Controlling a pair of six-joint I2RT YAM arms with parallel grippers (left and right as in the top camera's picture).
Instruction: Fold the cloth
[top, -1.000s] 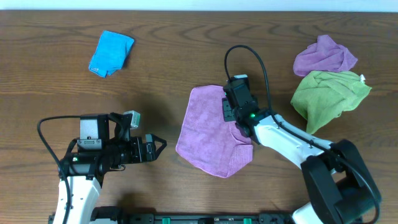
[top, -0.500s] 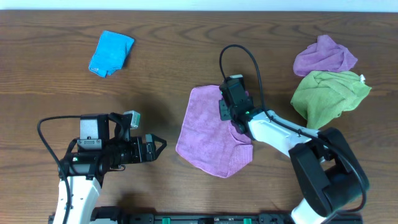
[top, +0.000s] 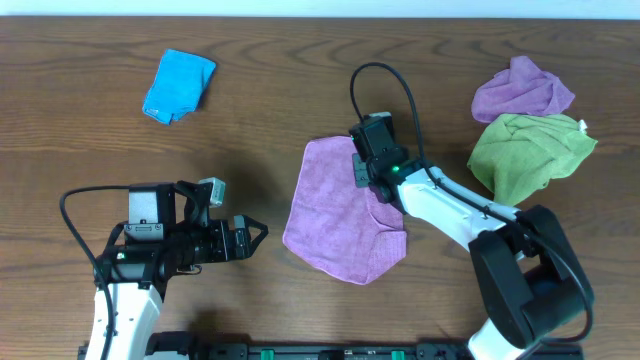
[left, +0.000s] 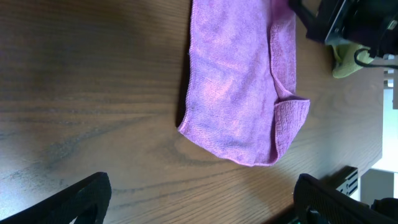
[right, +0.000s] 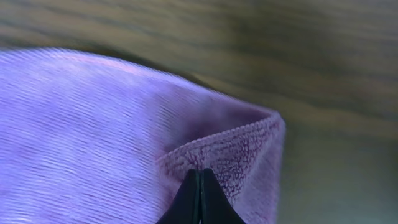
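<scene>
The cloth (top: 335, 215) is a pinkish-mauve towel lying mid-table, its lower right part doubled over. My right gripper (top: 362, 160) rests on its upper right corner. In the right wrist view the cloth (right: 93, 124) fills the left side, and its corner curls up against my right gripper (right: 200, 177), whose jaws are pressed together on that curled edge. My left gripper (top: 250, 236) hovers open over bare wood left of the cloth. The left wrist view shows the cloth (left: 233, 81) ahead of my left gripper (left: 199, 205), with only wood between the wide-apart fingers.
A blue cloth (top: 180, 85) lies bunched at the far left. A violet cloth (top: 522, 90) and a lime-green cloth (top: 525, 150) are crumpled at the far right, close to my right arm. A black rail runs along the table's near edge.
My right gripper has stayed at the cloth's upper right corner and shut there. The left arm has not moved.
</scene>
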